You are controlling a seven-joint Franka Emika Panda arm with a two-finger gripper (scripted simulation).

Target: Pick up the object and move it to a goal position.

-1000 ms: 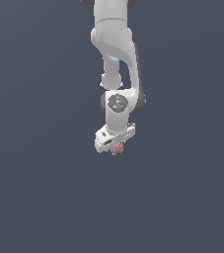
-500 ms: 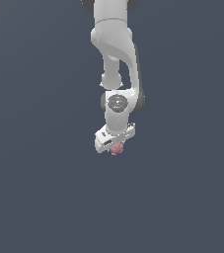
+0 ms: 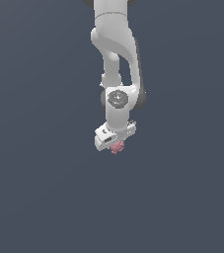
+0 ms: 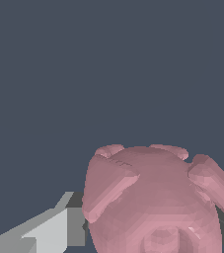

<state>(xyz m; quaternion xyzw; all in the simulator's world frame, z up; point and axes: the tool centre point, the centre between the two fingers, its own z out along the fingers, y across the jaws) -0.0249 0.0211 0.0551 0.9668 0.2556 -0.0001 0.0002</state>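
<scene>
Under my tool (image 3: 114,143) sat the pink object (image 3: 116,147), clamped between its fingers. I gripped it for carrying to the goal.

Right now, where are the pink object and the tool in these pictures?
pink object (image 4: 155,202): wrist view, middle of its knobbly body.
pink object (image 3: 117,147): exterior view, the part showing under the tool.
tool (image 3: 115,144): exterior view, between its fingertips, about the object.

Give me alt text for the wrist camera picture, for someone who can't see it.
A knobbly pink lump fills the lower part of the frame, very close to the camera, with a pale grey gripper finger beside it. Everything else is a plain dark blue-grey background.
</scene>
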